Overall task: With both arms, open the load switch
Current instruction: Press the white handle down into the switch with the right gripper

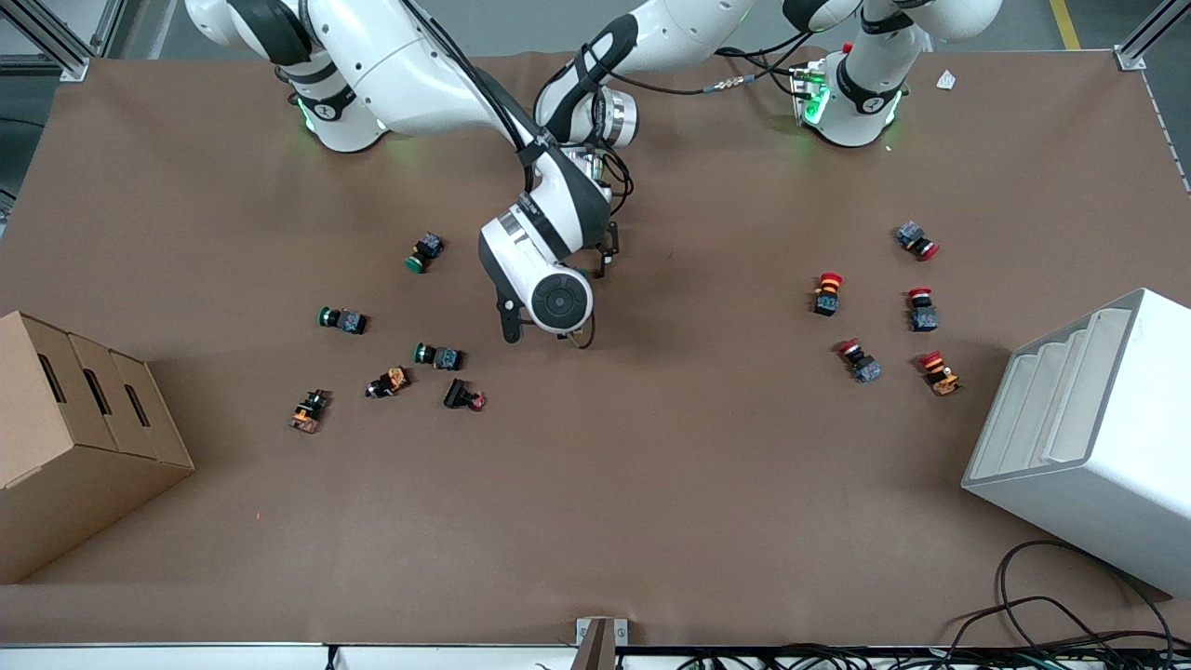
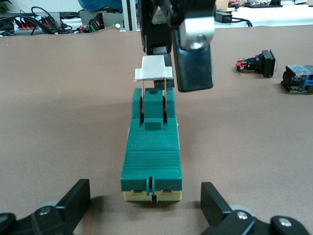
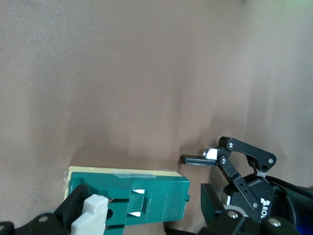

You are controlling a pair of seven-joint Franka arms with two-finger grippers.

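Note:
The load switch [image 2: 151, 156] is a dark-green block on a cream base, flat on the table near its middle. Its white lever [image 2: 154, 68] stands raised on two thin metal blades. In the front view the right arm's wrist hides it. My left gripper [image 2: 145, 192] is low at the switch's ribbed end, open, one finger on each side and neither touching. My right gripper [image 3: 145, 196] hangs open over the load switch [image 3: 146, 200]. One of its fingers [image 3: 73, 208] is right beside the white lever [image 3: 93, 210]. In the front view both hands meet at mid-table, right gripper [image 1: 549, 333] and left gripper [image 1: 605, 256].
Green and orange push buttons [image 1: 437, 355] lie scattered toward the right arm's end, red ones [image 1: 826, 292] toward the left arm's end. A cardboard box [image 1: 74, 437] and a white rack [image 1: 1098, 428] stand at the table's two ends.

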